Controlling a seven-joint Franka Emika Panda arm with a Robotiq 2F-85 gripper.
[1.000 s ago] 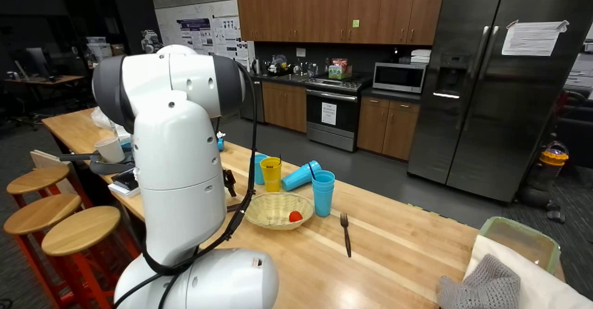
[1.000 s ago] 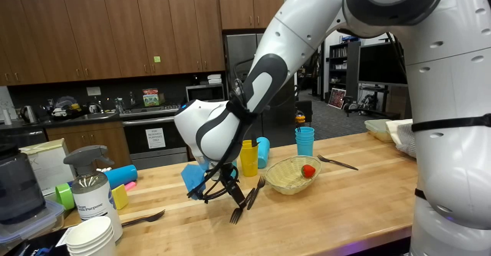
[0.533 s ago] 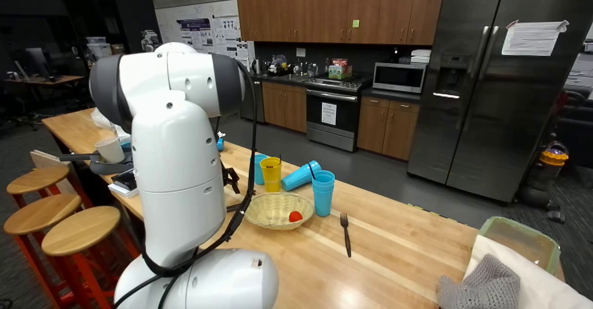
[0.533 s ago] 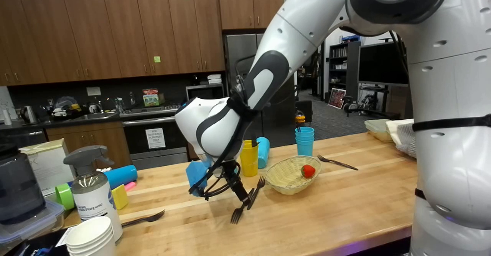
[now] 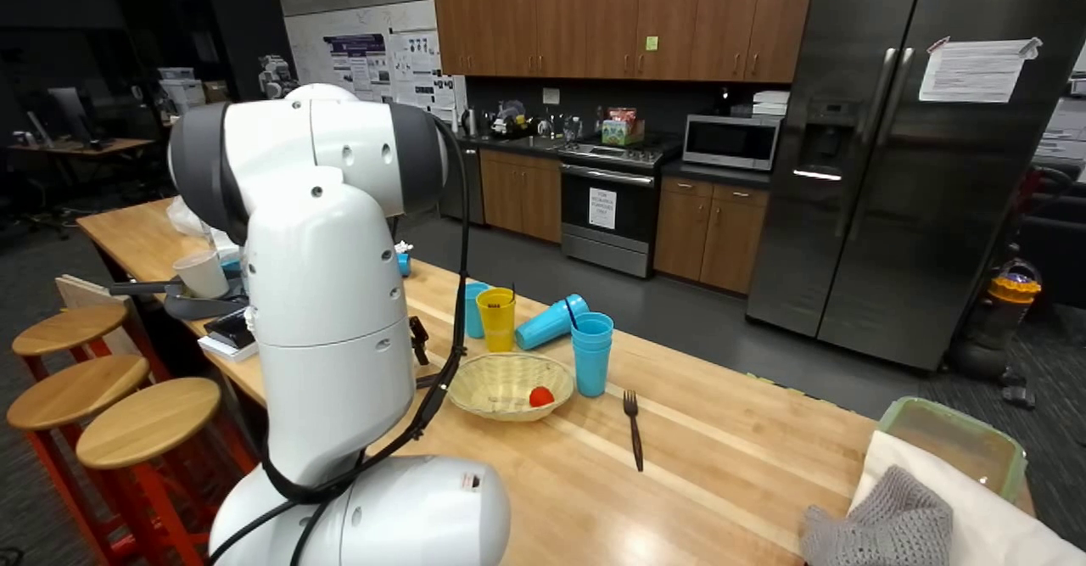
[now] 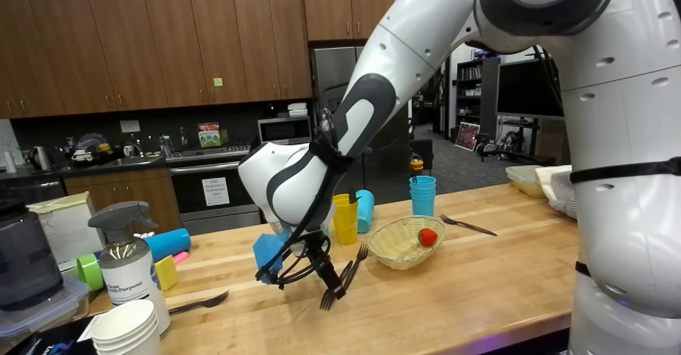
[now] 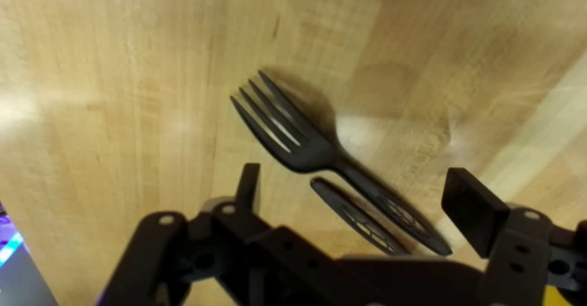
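Black fork (image 7: 328,157) lies on the wooden table (image 6: 479,275), to the left of the wicker basket (image 6: 391,246) as seen in an exterior view, and closer to that camera. Gripper (image 7: 355,184) directly over the fork, jaws spread wide; in the wrist view the handle runs through the gap between them, tines pointing away from the gripper body. Whether the jaws touch the table: cannot tell. Second fork (image 7: 348,209) alongside, also on the basket's left, handle next to the first one's with a strip of wood showing between, tines directed the opposite way. Basket itself holds one red strawberry (image 6: 427,237), resting at the side away from the gripper. Other positions, basket as reference, in an exterior view: yellow cup (image 6: 345,222) upright, behind and left; blue cup (image 6: 365,212) on its side, also behind, next to the yellow one; stacked blue cups (image 6: 423,198) behind and slightly right; third fork (image 6: 467,224) just to the right, tines nearest the basket. Well to its left: yellow sponge (image 6: 166,273), fourth fork (image 6: 207,302), spray bottle (image 6: 127,275), white cups (image 6: 127,331) nested together. Well to its right, in both exterior views: gray knit cloth (image 5: 887,515), white cloth (image 5: 959,481), container (image 5: 959,439). Beyond the basket, past the table edge: stove (image 5: 632,205), dark refrigerator (image 5: 916,159).
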